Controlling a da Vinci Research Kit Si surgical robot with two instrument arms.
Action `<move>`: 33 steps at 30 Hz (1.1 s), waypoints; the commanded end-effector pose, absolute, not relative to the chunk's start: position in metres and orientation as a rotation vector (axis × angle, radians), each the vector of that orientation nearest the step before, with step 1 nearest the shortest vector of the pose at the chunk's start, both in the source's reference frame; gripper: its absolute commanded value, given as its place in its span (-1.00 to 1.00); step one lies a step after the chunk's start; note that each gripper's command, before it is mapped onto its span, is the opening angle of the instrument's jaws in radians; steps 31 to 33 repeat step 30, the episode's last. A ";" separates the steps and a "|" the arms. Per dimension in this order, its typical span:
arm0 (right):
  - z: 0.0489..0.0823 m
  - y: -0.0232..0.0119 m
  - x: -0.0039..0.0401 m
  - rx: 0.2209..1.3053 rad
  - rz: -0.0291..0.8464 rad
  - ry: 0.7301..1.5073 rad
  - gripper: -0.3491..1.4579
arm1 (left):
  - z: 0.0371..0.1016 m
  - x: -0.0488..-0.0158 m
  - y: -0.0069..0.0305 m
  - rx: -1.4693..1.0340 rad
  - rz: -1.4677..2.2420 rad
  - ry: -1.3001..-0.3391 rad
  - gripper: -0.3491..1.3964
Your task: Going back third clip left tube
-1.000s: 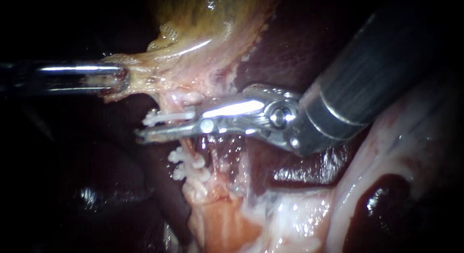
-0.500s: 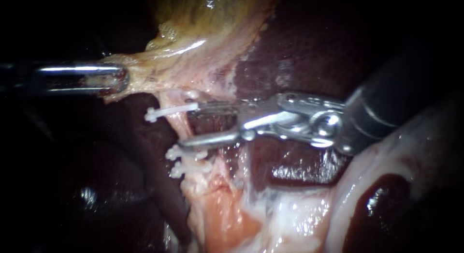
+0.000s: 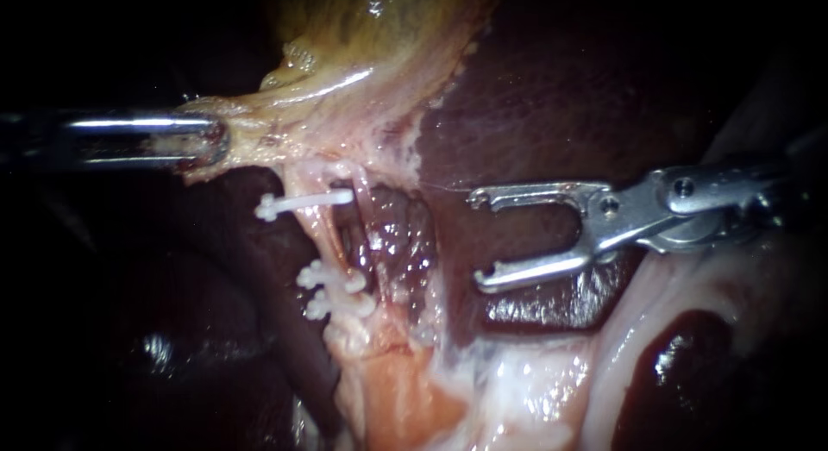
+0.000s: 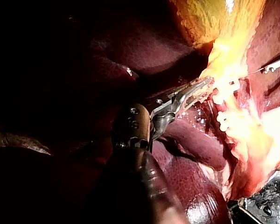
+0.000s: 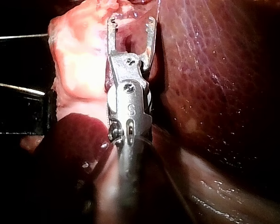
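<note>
Presently the right instrument, end effector open and empty, sits well behind the third clip on the left tube, left instrument gripping gallbladder; retreat judged in hand, next needs snag-free withdrawal.

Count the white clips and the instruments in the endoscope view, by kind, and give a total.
White clips: 3 (upper clip, middle clip, lower clip)
Instruments: 2 (left instrument, right instrument)
Total: 5
</note>
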State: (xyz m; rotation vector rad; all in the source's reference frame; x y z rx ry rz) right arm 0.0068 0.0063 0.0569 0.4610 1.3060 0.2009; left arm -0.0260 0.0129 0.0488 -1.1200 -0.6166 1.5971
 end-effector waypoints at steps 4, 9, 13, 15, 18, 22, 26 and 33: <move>0.0569 0.0062 0.0065 0.462 0.199 1.306 -0.06 | 0.0492 -0.0263 0.0127 -1.120 1.597 -0.612 -1.00; 0.0569 0.0061 0.0063 0.463 0.198 1.307 -0.06 | 0.0506 -0.0280 0.0125 -1.123 1.599 -0.604 -1.00; 0.0568 0.0061 0.0062 0.463 0.198 1.307 -0.06 | 0.0520 -0.0298 0.0125 -1.128 1.601 -0.611 -1.00; 0.0568 0.0061 0.0062 0.463 0.197 1.307 -0.06 | 0.0526 -0.0308 0.0125 -1.124 1.606 -0.612 -1.00; 0.0568 0.0061 0.0060 0.464 0.197 1.307 -0.06 | 0.0534 -0.0318 0.0125 -1.125 1.611 -0.619 -1.00; 0.0568 0.0060 0.0059 0.464 0.196 1.307 -0.06 | 0.0540 -0.0324 0.0123 -1.124 1.614 -0.619 -1.00; 0.0567 0.0060 0.0059 0.464 0.196 1.307 -0.06 | 0.0540 -0.0323 0.0124 -1.124 1.614 -0.619 -1.00; 0.0563 0.0058 0.0063 0.468 0.194 1.309 -0.06 | 0.0539 -0.0320 0.0124 -1.124 1.615 -0.622 -1.00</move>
